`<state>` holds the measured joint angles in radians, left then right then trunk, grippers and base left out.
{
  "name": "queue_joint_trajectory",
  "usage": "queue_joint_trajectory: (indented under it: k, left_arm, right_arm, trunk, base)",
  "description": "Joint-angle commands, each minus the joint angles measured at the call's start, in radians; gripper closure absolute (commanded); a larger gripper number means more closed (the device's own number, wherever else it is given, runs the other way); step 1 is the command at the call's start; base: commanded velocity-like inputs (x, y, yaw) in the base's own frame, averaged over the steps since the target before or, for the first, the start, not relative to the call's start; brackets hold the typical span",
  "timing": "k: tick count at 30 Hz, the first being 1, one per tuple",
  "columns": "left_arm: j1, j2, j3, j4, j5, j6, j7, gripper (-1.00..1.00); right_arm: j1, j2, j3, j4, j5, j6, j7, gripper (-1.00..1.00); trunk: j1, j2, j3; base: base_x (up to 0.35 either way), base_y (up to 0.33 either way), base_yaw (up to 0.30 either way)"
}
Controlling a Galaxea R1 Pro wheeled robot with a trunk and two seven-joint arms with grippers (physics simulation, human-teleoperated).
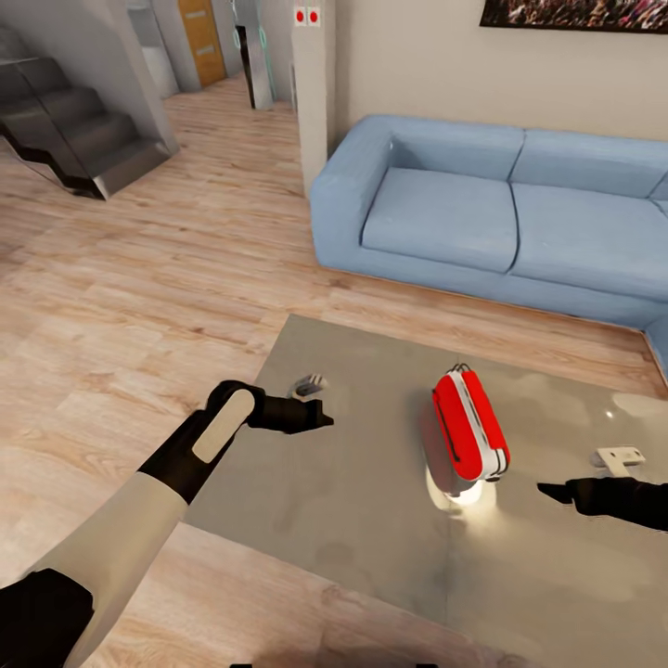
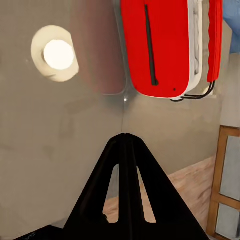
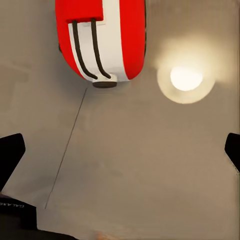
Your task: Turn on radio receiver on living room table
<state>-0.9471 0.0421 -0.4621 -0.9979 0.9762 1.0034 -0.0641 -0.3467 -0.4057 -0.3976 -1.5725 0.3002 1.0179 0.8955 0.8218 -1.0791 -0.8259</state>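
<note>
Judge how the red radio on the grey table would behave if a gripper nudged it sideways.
The radio receiver stands on a narrow edge, so it would probably tip rather than slide. The table looks glossy, so it may also skid. Its rounded shell looks rigid, not floppy.

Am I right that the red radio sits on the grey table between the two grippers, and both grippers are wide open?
Not quite. The radio does sit on the table between them, but only the right gripper is wide open; the left gripper is shut, fingertips touching, as the left wrist view shows.
</note>
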Motion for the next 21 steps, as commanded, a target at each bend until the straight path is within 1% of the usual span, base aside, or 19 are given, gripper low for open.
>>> queue_joint_trajectory:
  k: [1, 4, 5, 6, 8, 10, 12, 13, 14, 15, 16, 17, 18, 19, 21]
  left_arm:
    - [0.001, 0.001, -0.008, -0.002, -0.001, 0.000, 0.000, 1.00]
    - [0.006, 0.008, -0.036, -0.004, -0.001, -0.004, 0.002, 1.00]
    - [0.010, 0.016, -0.051, -0.004, -0.002, -0.007, 0.002, 1.00]
    - [0.012, 0.022, -0.057, -0.005, -0.002, -0.008, 0.002, 1.00]
    - [0.016, 0.051, -0.073, -0.006, -0.003, -0.012, 0.002, 1.00]
    - [0.018, 0.069, -0.076, -0.007, -0.003, -0.015, 0.003, 1.00]
    - [0.034, 0.110, -0.081, -0.014, -0.002, -0.045, 0.001, 1.00]
    - [0.043, 0.121, -0.082, -0.015, -0.002, -0.058, 0.001, 1.00]
    - [0.065, 0.143, -0.083, -0.017, -0.001, -0.088, 0.000, 1.00]
    - [0.078, 0.153, -0.085, -0.017, -0.001, -0.103, -0.001, 1.00]
    - [0.107, 0.170, -0.091, -0.017, -0.001, -0.130, -0.001, 1.00]
    - [0.121, 0.177, -0.096, -0.017, -0.001, -0.142, -0.001, 1.00]
    - [0.148, 0.188, -0.110, -0.014, -0.001, -0.162, -0.001, 1.00]
    - [0.161, 0.193, -0.119, -0.011, -0.001, -0.171, -0.001, 1.00]
    - [0.203, 0.208, -0.163, 0.006, -0.001, -0.209, -0.001, 1.00]
  right_arm:
    - [-0.002, 0.001, -0.006, 0.001, 0.002, -0.005, 0.000, -1.00]
    - [-0.004, 0.003, -0.020, 0.003, 0.008, -0.012, -0.002, -1.00]
    - [-0.004, 0.006, -0.028, 0.004, 0.016, -0.014, -0.003, -1.00]
    - [-0.004, 0.008, -0.032, 0.005, 0.022, -0.015, -0.003, -1.00]
    - [-0.003, 0.013, -0.050, 0.006, 0.060, -0.017, -0.004, -1.00]
    - [0.002, 0.015, -0.063, 0.009, 0.083, -0.017, -0.003, -1.00]
    - [0.025, 0.022, -0.096, 0.012, 0.126, -0.019, -0.003, -1.00]
    - [0.033, 0.025, -0.106, 0.013, 0.134, -0.019, -0.003, -1.00]
    - [0.051, 0.033, -0.127, 0.014, 0.148, -0.021, -0.003, -1.00]
    - [0.061, 0.037, -0.138, 0.014, 0.154, -0.022, -0.003, -1.00]
    - [0.080, 0.046, -0.164, 0.016, 0.163, -0.031, -0.003, -1.00]
    - [0.090, 0.051, -0.177, 0.016, 0.167, -0.037, -0.004, -1.00]
    - [0.111, 0.062, -0.205, 0.018, 0.175, -0.053, -0.004, -1.00]
    - [0.121, 0.068, -0.220, 0.018, 0.181, -0.062, -0.004, -1.00]
    - [0.161, 0.104, -0.281, 0.028, 0.209, -0.111, -0.004, -1.00]
  trunk:
    - [0.000, 0.000, 0.002]
    - [0.000, 0.000, 0.006]
    - [0.000, 0.000, 0.008]
    - [0.000, 0.000, 0.009]
    - [0.000, 0.000, 0.013]
    - [0.000, 0.000, 0.016]
    - [0.000, 0.000, 0.019]
    - [0.000, 0.000, 0.020]
    - [0.000, 0.000, 0.022]
    - [0.000, 0.000, 0.024]
    - [0.000, 0.000, 0.025]
    - [0.000, 0.000, 0.027]
    - [0.000, 0.000, 0.028]
    - [0.000, 0.000, 0.030]
    - [0.000, 0.000, 0.033]
  base:
    - [0.000, 0.000, 0.140]
    - [0.000, 0.000, 0.125]
    - [0.000, 0.000, 0.104]
    - [0.000, 0.000, 0.100]
    - [0.000, 0.000, 0.086]
    - [0.000, 0.000, 0.077]
    - [0.000, 0.000, 0.063]
    - [0.000, 0.000, 0.044]
    - [0.000, 0.000, 0.028]
    - [0.000, 0.000, 0.023]
    - [0.000, 0.000, 0.015]
    - [0.000, 0.000, 0.012]
    - [0.000, 0.000, 0.007]
    - [0.000, 0.000, 0.006]
    - [0.000, 0.000, 0.003]
